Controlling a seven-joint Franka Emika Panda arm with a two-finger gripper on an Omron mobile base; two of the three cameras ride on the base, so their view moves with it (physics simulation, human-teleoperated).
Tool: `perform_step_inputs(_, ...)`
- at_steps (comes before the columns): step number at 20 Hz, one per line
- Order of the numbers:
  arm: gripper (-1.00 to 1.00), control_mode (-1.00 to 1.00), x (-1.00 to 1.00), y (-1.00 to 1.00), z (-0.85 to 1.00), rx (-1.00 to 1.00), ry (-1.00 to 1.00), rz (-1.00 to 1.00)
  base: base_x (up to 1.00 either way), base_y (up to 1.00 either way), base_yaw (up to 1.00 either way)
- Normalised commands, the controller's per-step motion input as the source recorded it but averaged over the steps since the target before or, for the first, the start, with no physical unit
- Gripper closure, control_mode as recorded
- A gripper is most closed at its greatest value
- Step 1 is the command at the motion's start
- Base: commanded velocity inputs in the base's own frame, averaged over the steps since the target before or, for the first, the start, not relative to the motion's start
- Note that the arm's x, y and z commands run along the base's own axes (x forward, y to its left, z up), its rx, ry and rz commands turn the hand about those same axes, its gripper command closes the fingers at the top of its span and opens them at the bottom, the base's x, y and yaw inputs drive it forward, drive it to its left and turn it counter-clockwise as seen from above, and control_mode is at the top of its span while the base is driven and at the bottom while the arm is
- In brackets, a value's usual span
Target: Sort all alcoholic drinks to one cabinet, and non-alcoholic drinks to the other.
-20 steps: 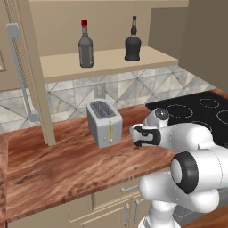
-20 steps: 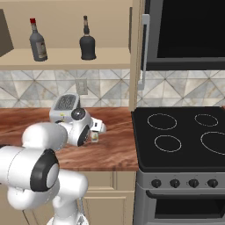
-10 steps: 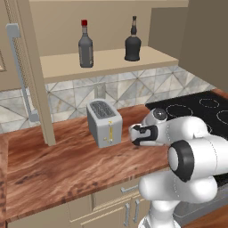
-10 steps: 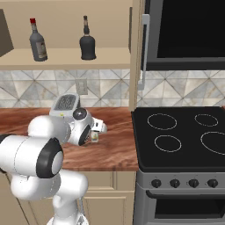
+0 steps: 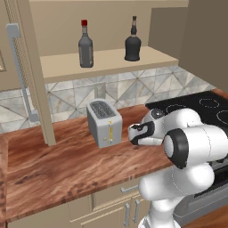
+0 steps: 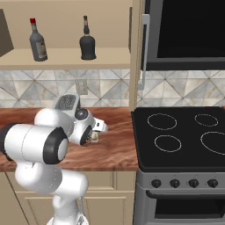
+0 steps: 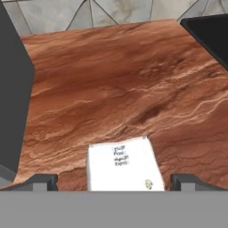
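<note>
Hand view: 1 white-cream carton [image 7: 124, 167] lies on the wooden bench [image 7: 111, 84], right between the 2 dark fingertips [image 7: 41, 180]; the jaws [image 7: 116, 181] stand wide, one tip each side of the carton and clear of it, nothing held. Printed text shows on the carton's top face, small but readable. Dark side of the toaster [image 7: 13, 93] runs down the left edge, black stove corner [image 7: 209, 33] at upper right. Left base view: 2 bottles on the pale shelf [image 5: 107, 62] of the open wall cabinet, the grey bottle w/ red cap [image 5: 85, 44] on the left, the squat black bottle [image 5: 132, 42] to its right, well apart, both upright. 1 grey bar handle [image 5: 20, 71] on the open door at left. 1 silver toaster w/ 2 slots on the bench, near the robot's hand. Right base view: carton [image 6: 94, 137] barely shows under the hand, small & part hidden. Stove [image 6: 184, 136] has 4 ring burners; 4 knobs [image 6: 184, 183] on its front.
</note>
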Motion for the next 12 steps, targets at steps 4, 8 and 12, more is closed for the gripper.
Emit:
perform_step_inputs(4, -1.0, -1.0, 0.13, -0.03, -0.12, 0.0, 0.0, -0.02, 0.0, 0.0, 0.0)
perform_step_inputs(8, -1.0, -1.0, 0.14, -0.02, -0.16, 0.0, 0.01, -0.01, 0.0, 0.0, 0.0)
perform_step_inputs(12, -1.0, -1.0, 0.18, 0.0, -0.2, 0.0, 0.03, 0.0, 0.0, 0.0, 0.0)
